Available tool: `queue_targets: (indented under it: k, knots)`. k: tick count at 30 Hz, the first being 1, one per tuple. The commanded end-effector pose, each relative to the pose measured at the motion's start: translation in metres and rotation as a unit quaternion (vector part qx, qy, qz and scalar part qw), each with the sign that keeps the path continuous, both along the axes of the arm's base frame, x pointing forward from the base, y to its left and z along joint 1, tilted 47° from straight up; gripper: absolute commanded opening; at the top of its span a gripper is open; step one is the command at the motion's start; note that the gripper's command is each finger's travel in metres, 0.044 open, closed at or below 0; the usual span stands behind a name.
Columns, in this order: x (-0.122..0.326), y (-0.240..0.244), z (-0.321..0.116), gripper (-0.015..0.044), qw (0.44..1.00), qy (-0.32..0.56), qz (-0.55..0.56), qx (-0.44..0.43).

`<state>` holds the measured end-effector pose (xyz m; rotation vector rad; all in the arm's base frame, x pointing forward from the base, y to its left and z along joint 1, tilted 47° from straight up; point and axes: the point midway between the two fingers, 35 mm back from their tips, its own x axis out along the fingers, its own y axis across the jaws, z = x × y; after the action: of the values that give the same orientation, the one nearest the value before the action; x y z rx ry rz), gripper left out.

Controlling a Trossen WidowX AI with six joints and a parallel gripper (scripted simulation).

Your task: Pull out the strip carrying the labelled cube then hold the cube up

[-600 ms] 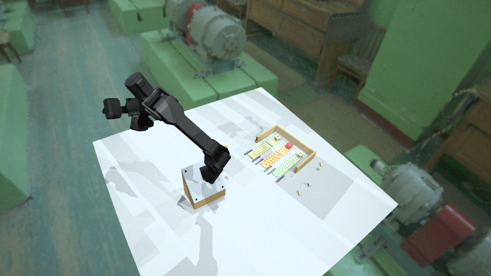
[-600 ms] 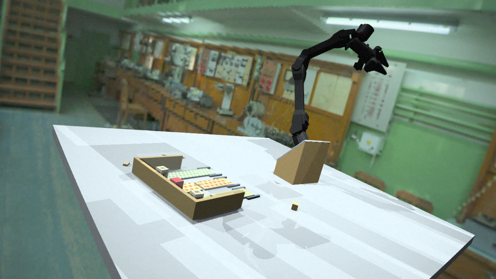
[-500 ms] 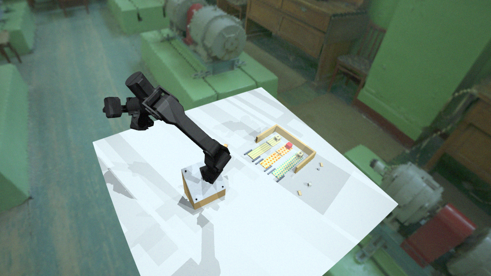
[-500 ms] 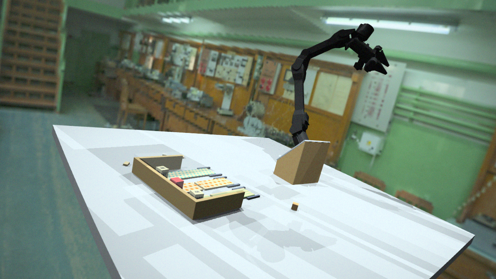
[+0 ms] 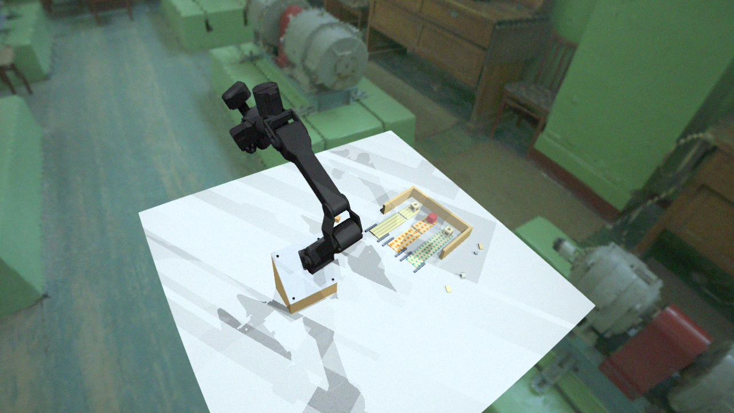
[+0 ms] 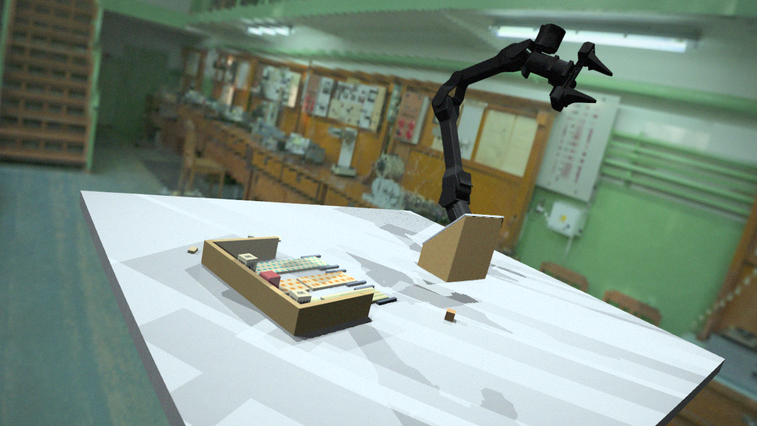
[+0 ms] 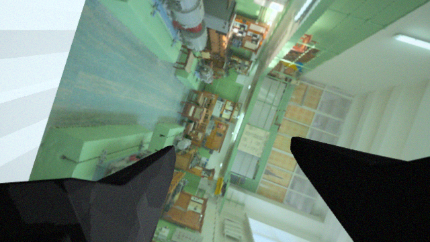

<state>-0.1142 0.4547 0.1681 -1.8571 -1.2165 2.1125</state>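
Note:
A teal-dotted strip (image 5: 428, 250) (image 6: 293, 264) shows no visible break and carries a pale cube with dark marks (image 5: 448, 230) (image 6: 247, 258) at its far end. An orange-dotted strip (image 5: 405, 240) (image 6: 327, 280) has a break across it, with a red cube (image 5: 432, 217) (image 6: 270, 278) on its far part. A yellow striped strip (image 5: 392, 226) (image 6: 343, 294) has a line across it and another pale marked cube (image 5: 414, 206) (image 6: 299, 294) at its far end. My gripper (image 6: 603, 87) (image 7: 232, 147) is open and empty, high in the air, pointing away from the strips.
A three-sided wooden frame (image 5: 444, 209) (image 6: 248, 283) surrounds the strips' far ends. Grey bars (image 5: 420, 267) lie at their near ends. A small orange block (image 5: 336, 219) (image 6: 449, 315) lies apart. Small scraps (image 5: 448, 289) (image 5: 480, 246) lie beyond the frame. The arm stands on a wedge base (image 5: 313, 297) (image 6: 474, 248).

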Motion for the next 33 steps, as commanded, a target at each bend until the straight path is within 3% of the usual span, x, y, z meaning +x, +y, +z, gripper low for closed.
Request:
queue_targets:
  k: [1, 8, 16, 25, 33]
  knots:
    - [0.073, 0.007, -0.02, 0.04, 0.987, 0.003, -0.16, 0.005]
    - [0.184, -0.009, -0.047, 0.04, 0.92, 0.013, -0.391, 0.03]
    - [0.298, -0.069, -0.074, 0.04, 0.774, 0.028, -0.627, 0.085]
    - [0.391, -0.182, -0.097, 0.04, 0.533, 0.04, -0.826, 0.178]
    - [0.424, -0.309, -0.11, 0.04, 0.271, 0.036, -0.918, 0.287]
